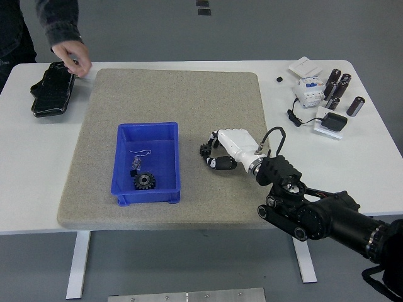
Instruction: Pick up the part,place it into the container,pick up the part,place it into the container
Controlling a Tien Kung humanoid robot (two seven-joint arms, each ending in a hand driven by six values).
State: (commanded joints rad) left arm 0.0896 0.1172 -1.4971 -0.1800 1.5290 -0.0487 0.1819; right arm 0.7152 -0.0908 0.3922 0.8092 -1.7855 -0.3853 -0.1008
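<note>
A small black gear (204, 150) lies on the grey mat (170, 100), just right of the blue container (123, 182). My right hand (208, 156), white with black fingertips, is curled round the gear, fingers over its far side and thumb (217, 164) on its near side. The gear still touches the mat. In the container lie a larger black gear (145, 180) and some small metal bits (137, 160). My left arm is out of sight.
A person's hand (72, 55) reaches in at the top left, beside a black tray (53, 88) on the table. At the back right stand several black cylinders (337, 88), a white breaker (308, 91), a black adapter (331, 122) and a small black cube (278, 79).
</note>
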